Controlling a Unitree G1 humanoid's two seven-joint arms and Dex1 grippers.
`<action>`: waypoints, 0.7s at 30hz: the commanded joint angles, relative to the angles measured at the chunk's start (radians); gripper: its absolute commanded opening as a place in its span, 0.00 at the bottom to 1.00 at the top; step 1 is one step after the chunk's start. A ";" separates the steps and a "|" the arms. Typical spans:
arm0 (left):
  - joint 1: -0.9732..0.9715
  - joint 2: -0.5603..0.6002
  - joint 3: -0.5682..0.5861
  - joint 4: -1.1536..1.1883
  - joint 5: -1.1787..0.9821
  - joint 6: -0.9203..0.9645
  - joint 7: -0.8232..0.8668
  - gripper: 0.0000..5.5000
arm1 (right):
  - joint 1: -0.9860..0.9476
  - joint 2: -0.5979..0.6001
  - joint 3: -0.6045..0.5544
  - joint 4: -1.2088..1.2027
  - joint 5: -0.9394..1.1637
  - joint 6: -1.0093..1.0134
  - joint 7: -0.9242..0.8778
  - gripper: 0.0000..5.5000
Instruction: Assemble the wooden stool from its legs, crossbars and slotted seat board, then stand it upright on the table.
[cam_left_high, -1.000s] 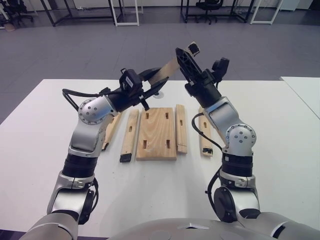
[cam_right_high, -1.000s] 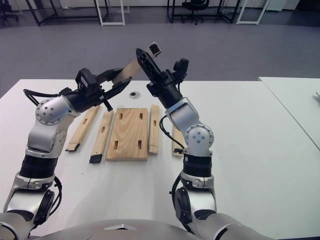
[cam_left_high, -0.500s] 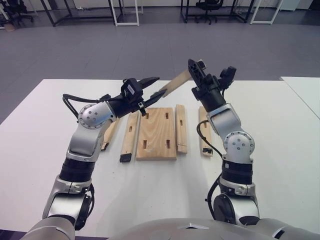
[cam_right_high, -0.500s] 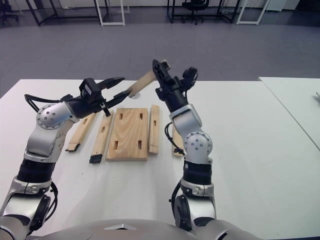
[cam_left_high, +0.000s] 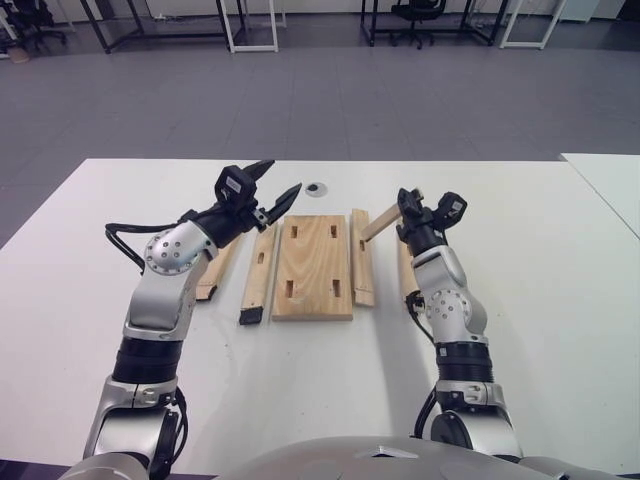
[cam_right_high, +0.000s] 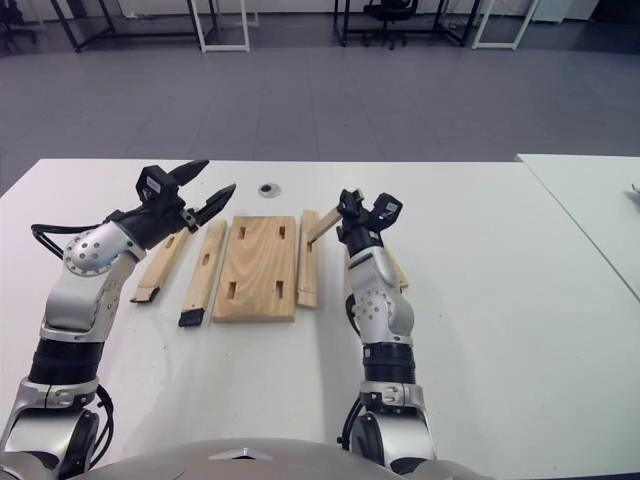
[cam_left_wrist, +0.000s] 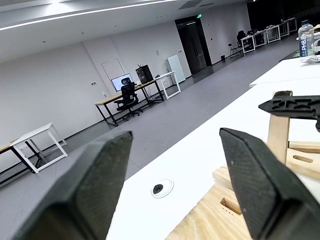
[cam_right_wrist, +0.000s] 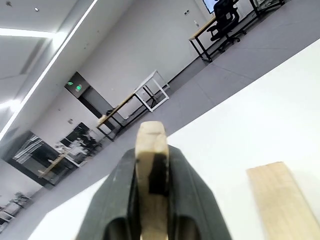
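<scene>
Right gripper (cam_left_high: 411, 209) is pinched on a wooden bar (cam_left_high: 379, 222), tilted at two o'clock of the slotted seat board (cam_left_high: 314, 262). Left gripper (cam_left_high: 285, 175), spread and empty, is held at ten o'clock. If the bar is lowered askew, the loose strip (cam_left_high: 361, 258) could be knocked.

From up on the head, the two eye cameras sat side by side and looked forward and down over both arms onto the white table (cam_left_high: 560, 300). They shared nearly the whole scene, seat board (cam_left_high: 314, 265) and floor beyond, the right eye's only slid a little sideways. The left wrist camera rode close behind the left gripper (cam_left_high: 281, 177), low over the table, peering out between its spread fingers (cam_left_wrist: 250, 185) at the board's far end and the cable hole (cam_left_wrist: 158, 188). The right wrist camera sat tight behind the right gripper (cam_left_high: 406, 208), tilted up past the pinched wooden piece (cam_right_wrist: 150, 145) toward wall and ceiling.
</scene>
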 joint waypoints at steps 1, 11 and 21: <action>0.005 0.002 -0.004 -0.007 0.006 0.006 0.003 0.58 | -0.021 0.033 -0.004 0.063 -0.028 -0.031 0.003 0.08; 0.003 0.001 -0.016 -0.003 0.007 0.012 -0.001 0.58 | -0.038 0.045 -0.010 0.129 -0.032 -0.065 0.036 0.08; 0.004 0.001 -0.017 -0.007 0.003 0.015 -0.003 0.58 | -0.012 -0.001 0.046 0.134 -0.164 -0.087 0.028 0.08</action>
